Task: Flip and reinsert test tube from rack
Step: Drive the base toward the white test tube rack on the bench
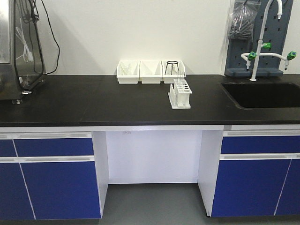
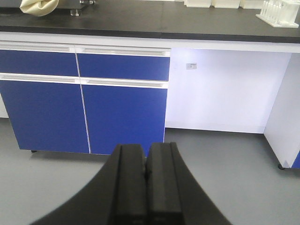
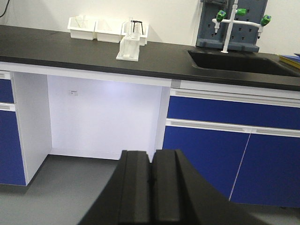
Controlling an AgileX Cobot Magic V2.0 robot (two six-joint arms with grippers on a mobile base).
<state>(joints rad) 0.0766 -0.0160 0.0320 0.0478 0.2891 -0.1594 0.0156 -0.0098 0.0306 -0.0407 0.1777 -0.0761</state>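
Note:
The small white test tube rack stands on the black countertop, in front of the white bins. It also shows in the right wrist view and at the top right corner of the left wrist view. Thin clear tubes seem to stand in it, too small to tell apart. My left gripper is shut and empty, low in front of the blue cabinets, far from the rack. My right gripper is shut and empty, low in front of the knee space. Neither arm shows in the front view.
Three white open-front bins stand at the back wall, a black ring stand in the right one. A black sink with green-handled taps and a peg board lies at right. A metal apparatus stands at left.

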